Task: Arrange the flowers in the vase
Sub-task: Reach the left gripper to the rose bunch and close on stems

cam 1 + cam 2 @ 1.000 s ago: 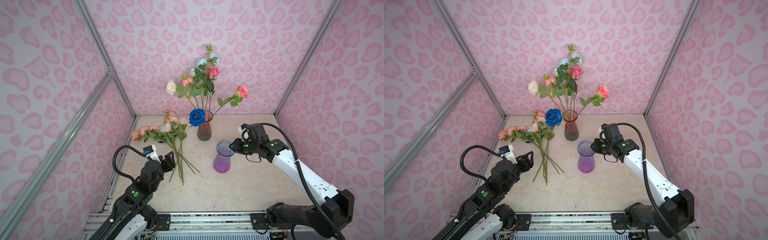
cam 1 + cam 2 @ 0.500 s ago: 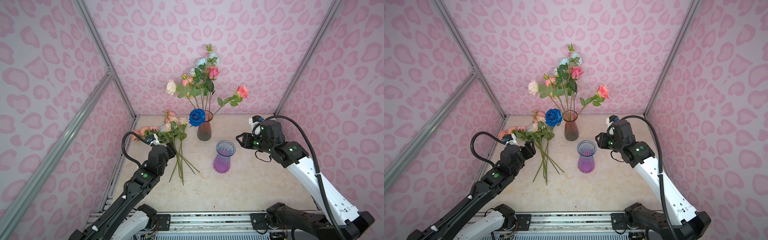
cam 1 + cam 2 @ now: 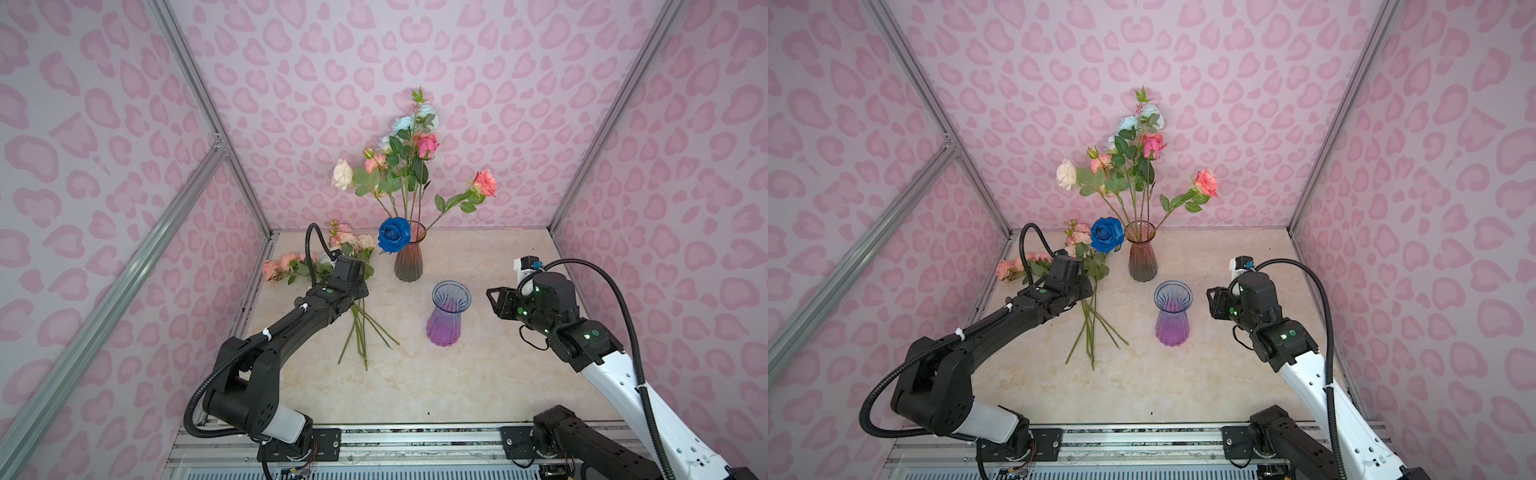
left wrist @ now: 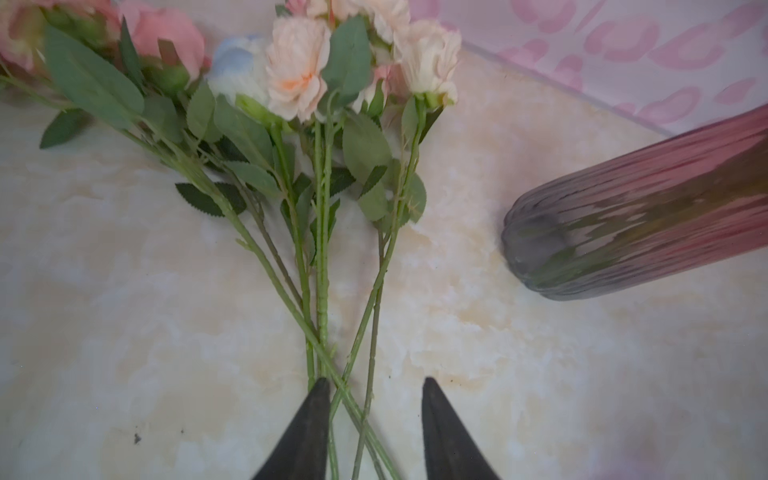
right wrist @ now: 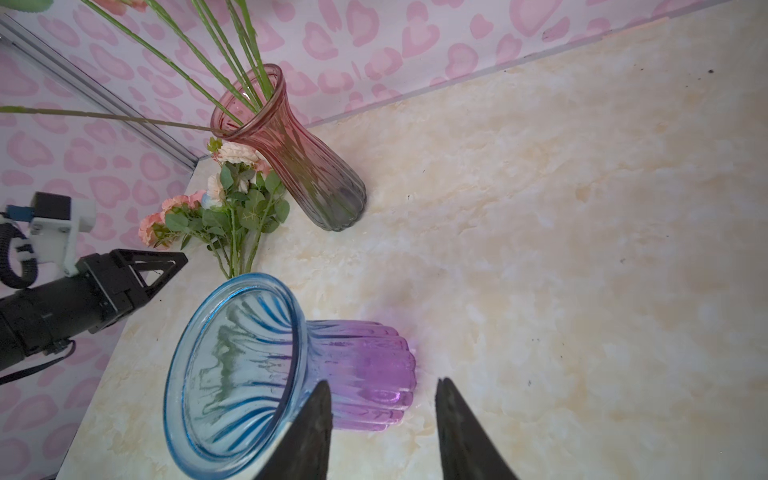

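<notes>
Your left pincer (image 4: 374, 380) stands narrow, jaws apart above the crossed stems (image 4: 320, 332) of the flowers (image 4: 295, 70), lying on the counter (image 4: 124, 291) beside the red vase (image 4: 644, 208). Please close on one stem only. Your right pincer (image 5: 382, 382), apart and empty, hovers near the purple vase (image 5: 361, 365).

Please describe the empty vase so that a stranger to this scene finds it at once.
On the marble table stand two ribbed glass vases. The reddish vase at the back holds tall flowers. The empty vase stands in front of it, nearer the right pincer: blue rim, purple base, no stems inside.
</notes>
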Robot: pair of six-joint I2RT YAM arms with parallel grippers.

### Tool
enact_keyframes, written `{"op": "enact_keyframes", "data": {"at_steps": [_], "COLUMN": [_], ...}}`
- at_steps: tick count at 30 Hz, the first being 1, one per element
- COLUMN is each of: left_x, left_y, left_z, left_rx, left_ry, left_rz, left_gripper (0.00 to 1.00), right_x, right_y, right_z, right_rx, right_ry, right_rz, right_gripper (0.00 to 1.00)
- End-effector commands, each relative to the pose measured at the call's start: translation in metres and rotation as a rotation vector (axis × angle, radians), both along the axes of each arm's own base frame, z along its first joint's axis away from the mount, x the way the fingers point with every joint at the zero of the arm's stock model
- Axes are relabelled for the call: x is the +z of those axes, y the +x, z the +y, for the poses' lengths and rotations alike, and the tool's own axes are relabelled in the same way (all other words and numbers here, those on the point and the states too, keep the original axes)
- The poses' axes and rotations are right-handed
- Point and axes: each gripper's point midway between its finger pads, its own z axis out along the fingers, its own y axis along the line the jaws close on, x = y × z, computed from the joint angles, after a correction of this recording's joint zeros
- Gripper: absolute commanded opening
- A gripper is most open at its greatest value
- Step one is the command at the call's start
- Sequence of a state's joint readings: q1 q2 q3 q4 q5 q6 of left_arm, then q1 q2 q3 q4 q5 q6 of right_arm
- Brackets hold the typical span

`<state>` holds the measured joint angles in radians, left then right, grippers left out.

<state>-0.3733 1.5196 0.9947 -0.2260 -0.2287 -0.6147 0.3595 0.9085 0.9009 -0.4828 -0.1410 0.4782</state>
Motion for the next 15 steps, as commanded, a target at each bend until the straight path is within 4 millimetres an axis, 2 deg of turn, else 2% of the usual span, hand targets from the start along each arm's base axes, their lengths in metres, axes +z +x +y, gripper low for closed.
{"op": "enact_keyframes", "data": {"at_steps": [1, 6, 9, 12, 15], "left_x": [-0.016, -0.019, -0.026, -0.037, -0.044], "left_y": [-0.003, 0.007, 0.022, 0.039, 0.049], "left_z": [0.019, 0.049, 0.057, 0.055, 0.073], "left_rx": [0.090, 0.181, 0.181, 0.161, 0.208], "left_ry": [-0.081, -0.132, -0.216, -0.339, -0.368], "left_rz": [0.041, 0.045, 0.050, 0.074, 0.063], "left_gripper": [0.44, 0.46, 0.45, 0.42, 0.44], "right_x": [0.006, -0.003, -0.006, -0.008, -0.010], "right_y": [0.005, 0.007, 0.009, 0.009, 0.007], "right_z": [0.009, 0.007, 0.006, 0.005, -0.001], "right_rx": [0.041, 0.043, 0.046, 0.041, 0.018], "right_ry": [0.033, 0.023, 0.025, 0.027, 0.023], "right_rz": [-0.049, -0.044, -0.041, -0.042, -0.052], "right_gripper": [0.42, 0.43, 0.43, 0.43, 0.43]}}
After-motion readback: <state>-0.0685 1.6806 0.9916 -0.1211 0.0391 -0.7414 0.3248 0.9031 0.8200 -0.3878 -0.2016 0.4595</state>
